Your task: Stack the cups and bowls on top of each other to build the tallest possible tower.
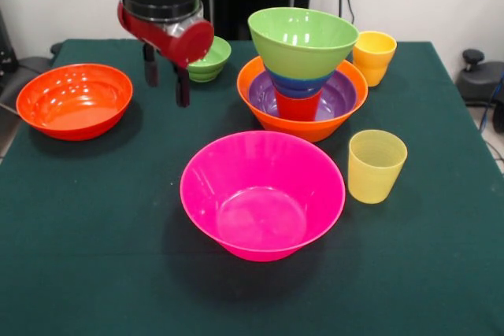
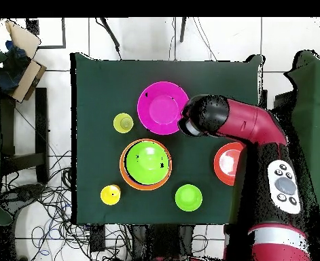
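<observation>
Red-orange bowl (image 1: pixel 75 101): At the left of the front view we see it upright and empty on the green table (image 1: pixel 102 218), apart from everything else.

Gripper (image 1: pixel 166 75): It hangs above the table between the red-orange bowl and the small green bowl (image 1: pixel 209 60). We see two dark fingers (image 1: pixel 183 86) pointing down with a modest gap between them and nothing held.

Small green bowl: It sits just behind the gripper, partly hidden by the wrist.

Pink bowl (image 1: pixel 262 194): The largest loose piece, it stands upright in the middle foreground, close to the stack.

Tower (image 1: pixel 303 76): A large orange bowl (image 1: pixel 253 97) is the base, with a shallow purple bowl (image 1: pixel 339 95) inside it. On that stand a red-orange cup (image 1: pixel 298 106), a blue bowl (image 1: pixel 298 84) and a medium green bowl (image 1: pixel 303 41).

Yellow cups: A pale translucent cup (image 1: pixel 376 166) stands right of the pink bowl; a deeper yellow cup (image 1: pixel 373 57) stands behind the tower's right edge.

Handling: We judge all pieces light, stiff, glossy plastic, likely slippery. The thin rims look like the best hold, one finger inside and one outside the wall.

Risk: We think the tower is top-heavy, since wide bowls ride on one narrow cup; a nudge could tip it.
</observation>
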Robot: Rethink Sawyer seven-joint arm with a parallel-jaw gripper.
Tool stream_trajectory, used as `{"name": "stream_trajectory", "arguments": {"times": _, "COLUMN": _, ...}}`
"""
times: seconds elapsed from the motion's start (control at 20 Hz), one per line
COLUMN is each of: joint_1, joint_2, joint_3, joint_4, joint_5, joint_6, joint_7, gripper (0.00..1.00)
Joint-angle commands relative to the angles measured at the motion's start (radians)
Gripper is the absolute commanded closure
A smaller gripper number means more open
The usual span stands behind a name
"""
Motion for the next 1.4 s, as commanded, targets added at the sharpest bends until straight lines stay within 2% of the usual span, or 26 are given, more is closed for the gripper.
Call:
{"name": "stream_trajectory", "arguments": {"times": 0.05, "joint_1": -0.016, "joint_2": -0.057, "joint_3": 0.061, "joint_4": 0.112, "joint_5": -0.068, "joint_6": 0.028, "joint_7": -0.158, "gripper": 0.0}}
{"name": "stream_trajectory", "arguments": {"times": 0.15, "joint_1": -0.025, "joint_2": -0.046, "joint_3": 0.061, "joint_4": 0.12, "joint_5": -0.088, "joint_6": -0.017, "joint_7": -0.16, "gripper": 0.0}}
{"name": "stream_trajectory", "arguments": {"times": 0.4, "joint_1": -0.034, "joint_2": 0.026, "joint_3": 0.073, "joint_4": 0.151, "joint_5": -0.135, "joint_6": -0.214, "joint_7": -0.108, "gripper": 0.0}}
{"name": "stream_trajectory", "arguments": {"times": 0.65, "joint_1": -0.041, "joint_2": 0.084, "joint_3": 0.089, "joint_4": 0.159, "joint_5": -0.161, "joint_6": -0.316, "joint_7": -0.083, "gripper": 0.0}}
{"name": "stream_trajectory", "arguments": {"times": 0.8, "joint_1": -0.034, "joint_2": 0.113, "joint_3": 0.069, "joint_4": 0.161, "joint_5": -0.179, "joint_6": -0.363, "joint_7": -0.055, "gripper": 0.0}}
{"name": "stream_trajectory", "arguments": {"times": 0.95, "joint_1": -0.033, "joint_2": 0.12, "joint_3": 0.063, "joint_4": 0.153, "joint_5": -0.178, "joint_6": -0.351, "joint_7": -0.063, "gripper": 0.0}}
{"name": "stream_trajectory", "arguments": {"times": 1.4, "joint_1": 0.05, "joint_2": 0.113, "joint_3": -0.05, "joint_4": 0.095, "joint_5": -0.209, "joint_6": -0.258, "joint_7": -0.012, "gripper": 0.0}}
